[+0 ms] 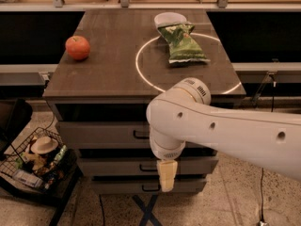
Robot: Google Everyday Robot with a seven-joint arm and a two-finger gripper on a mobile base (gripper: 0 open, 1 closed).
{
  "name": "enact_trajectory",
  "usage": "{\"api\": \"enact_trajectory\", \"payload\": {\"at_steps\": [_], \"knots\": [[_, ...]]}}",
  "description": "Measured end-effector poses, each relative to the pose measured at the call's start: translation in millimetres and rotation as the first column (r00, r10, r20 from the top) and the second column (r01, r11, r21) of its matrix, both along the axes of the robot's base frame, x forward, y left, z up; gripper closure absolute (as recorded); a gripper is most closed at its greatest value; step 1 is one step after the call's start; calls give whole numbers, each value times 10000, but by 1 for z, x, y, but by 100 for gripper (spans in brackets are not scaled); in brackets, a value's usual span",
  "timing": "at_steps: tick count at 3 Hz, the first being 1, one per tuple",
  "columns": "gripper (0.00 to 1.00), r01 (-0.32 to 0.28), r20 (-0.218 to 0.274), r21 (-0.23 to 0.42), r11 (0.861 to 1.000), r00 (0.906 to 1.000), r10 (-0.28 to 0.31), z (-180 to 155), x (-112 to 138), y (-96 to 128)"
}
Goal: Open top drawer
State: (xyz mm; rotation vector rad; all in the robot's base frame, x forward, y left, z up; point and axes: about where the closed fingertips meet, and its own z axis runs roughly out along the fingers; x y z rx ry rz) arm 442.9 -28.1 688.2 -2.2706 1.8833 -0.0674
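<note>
Hand (167, 174): points down before the 2 lower drawer fronts (113, 166); opening cannot be told.
Top drawer (99, 134): directly under the worktop (108, 79), its right part behind the arm (225, 131).
Worktop: apple (77, 47) left, green bag (182, 44) right.

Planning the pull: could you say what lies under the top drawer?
A middle drawer and a bottom drawer. The gripper hangs in front of them, hiding part of each; the arm covers the right half of the top drawer.

Dim warm light, pale pincer (167, 175) before shadowed drawers (113, 166)
</note>
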Motion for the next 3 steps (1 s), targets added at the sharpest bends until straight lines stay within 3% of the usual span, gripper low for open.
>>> {"api": "enact_trajectory", "payload": {"at_steps": [3], "knots": [[0, -460, -412, 221, 9987, 9981, 469, -29, 12, 21]]}}
